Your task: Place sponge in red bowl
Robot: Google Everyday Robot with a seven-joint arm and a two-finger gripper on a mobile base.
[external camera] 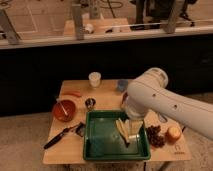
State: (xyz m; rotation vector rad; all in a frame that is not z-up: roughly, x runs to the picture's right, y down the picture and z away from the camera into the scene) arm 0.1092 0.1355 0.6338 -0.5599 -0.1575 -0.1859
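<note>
Reaching arm [167, 102]: smooth white rounded shell, stretched in from the right.
Gripper [134, 125]: greyish, hanging over the right half of the rectangular green tray [102, 137]; we cannot make out whether it is spread or closed.
Cup [121, 84]: small round blue one at the back of the wooden table [65, 150], partly behind the arm.
Red bowl [56, 112]: round, with a pale stick inside, on the table's left, well apart from the cup.
</note>
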